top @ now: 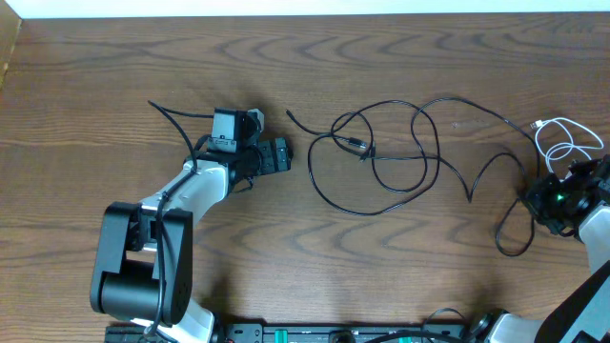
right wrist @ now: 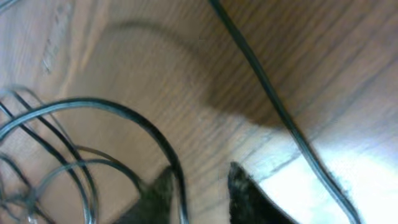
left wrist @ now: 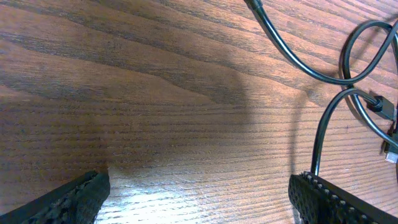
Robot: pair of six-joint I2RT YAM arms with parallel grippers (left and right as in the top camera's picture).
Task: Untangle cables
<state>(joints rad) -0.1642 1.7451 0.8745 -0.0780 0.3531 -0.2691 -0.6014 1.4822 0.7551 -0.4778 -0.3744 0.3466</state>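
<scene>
Several black cables lie in crossing loops mid-table, and one strand runs right to a small loop. A white cable is coiled at the far right. My left gripper rests open on the wood just left of the tangle, with nothing between its fingers; a black cable passes by its right finger. My right gripper is at the right end of the strand. Its jaws stand slightly apart, and a black cable runs through the gap along the left finger without being pinched.
Another black cable crosses diagonally to the right of the right gripper's fingers, and thin cords loop at its left. A thicker black cord trails behind the left arm. The table's far edge runs along the top.
</scene>
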